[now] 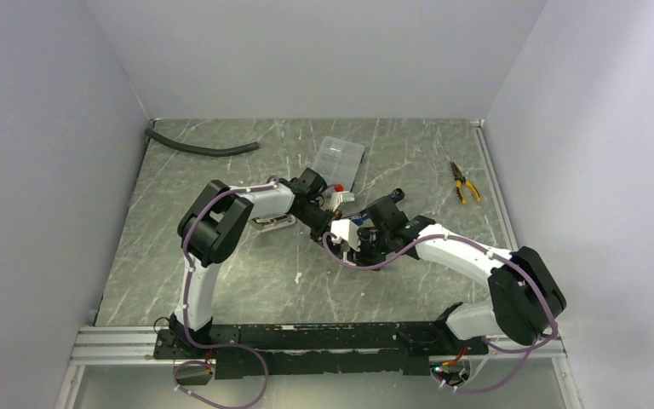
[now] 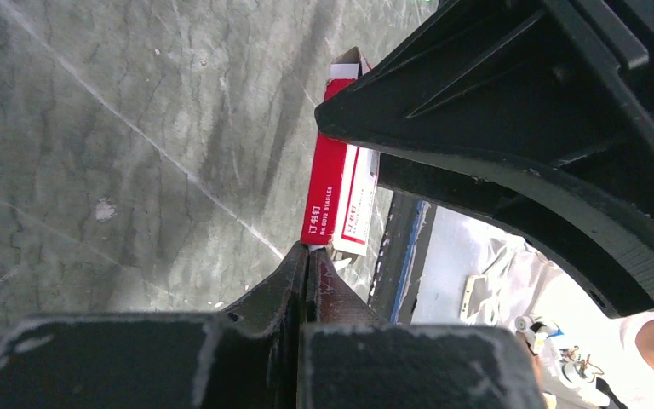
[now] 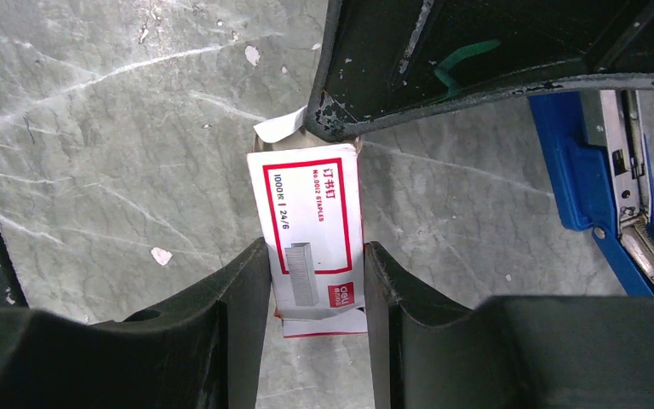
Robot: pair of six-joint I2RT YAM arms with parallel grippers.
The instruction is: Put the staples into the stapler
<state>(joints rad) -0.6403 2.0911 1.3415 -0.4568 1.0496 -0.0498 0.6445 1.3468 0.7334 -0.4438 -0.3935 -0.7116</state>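
White-and-red staple box (image 3: 313, 223) gripped in right pincer (image 3: 315, 251); blue stapler (image 3: 579, 170) open beside it

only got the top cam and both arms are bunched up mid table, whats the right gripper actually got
observer: the right gripper is clamped on a small white cardboard staple box with a red border, one finger on each long side
operator: and the left one, open or shut
observer: the left gripper is shut, its tip right at the box's far end, where a white flap sticks out; can't tell if it pinches anything
operator: stapler ready?
observer: the blue plastic stapler lies on the table beside the box, opened up with its metal channel showing
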